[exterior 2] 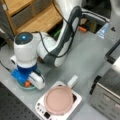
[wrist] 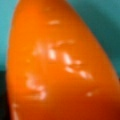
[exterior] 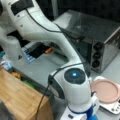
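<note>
The orange object [wrist: 62, 65] fills almost the whole wrist view: glossy, tapering toward the top, with a teal surface behind it. In a front view the same orange object [exterior 2: 27, 84] shows as a small patch directly beneath the arm's wrist, lying on a teal plate [exterior 2: 21, 85] that sits on the grey worktop [exterior 2: 85, 57] near that view's left edge.

The gripper [exterior 2: 30, 81] is lowered onto the plate, with its white and blue housing covering most of the orange object. The fingers are hidden by the housing in both front views and do not appear in the wrist view, so it cannot be told whether they are spread or pressed on the object.

Progress, as a judgement: the gripper is at the object and at plate height. Contact looks likely, since the object sits very close to the wrist camera. The object is not lifted; it appears to rest on the plate.

Surroundings: a pink round disc [exterior 2: 58, 100] rests on a white scale-like base [exterior 2: 41, 107], just beside the plate toward the view's bottom right. A metal toaster oven [exterior: 100, 45] stands well apart. A wooden cabinet [exterior: 17, 100] borders the worktop.
</note>
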Controlling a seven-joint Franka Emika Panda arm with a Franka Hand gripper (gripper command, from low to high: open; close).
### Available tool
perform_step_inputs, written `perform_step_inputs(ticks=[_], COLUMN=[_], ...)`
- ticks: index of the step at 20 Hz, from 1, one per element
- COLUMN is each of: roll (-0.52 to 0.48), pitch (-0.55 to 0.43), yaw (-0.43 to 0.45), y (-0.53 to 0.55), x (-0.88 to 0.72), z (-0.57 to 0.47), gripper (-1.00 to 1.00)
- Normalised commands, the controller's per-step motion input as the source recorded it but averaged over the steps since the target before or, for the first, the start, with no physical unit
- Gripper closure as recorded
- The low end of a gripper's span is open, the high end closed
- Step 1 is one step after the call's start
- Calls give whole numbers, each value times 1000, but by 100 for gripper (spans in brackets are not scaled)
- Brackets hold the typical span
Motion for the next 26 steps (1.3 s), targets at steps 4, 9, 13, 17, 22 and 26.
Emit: perform_step_inputs(ticks=[4, 9, 13, 17, 22, 26], roll=[-141, -144, -145, -144, -134, -141], pitch=[147, 194, 221, 219, 177, 151], yaw=[-5, -15, -41, -76, -51, -67], y=[39, 102, 232, 390, 450, 427], x=[102, 122, 207, 237, 171, 87], z=[380, 361, 333, 284, 151, 91], gripper=[100, 100, 100, 100, 100, 100])
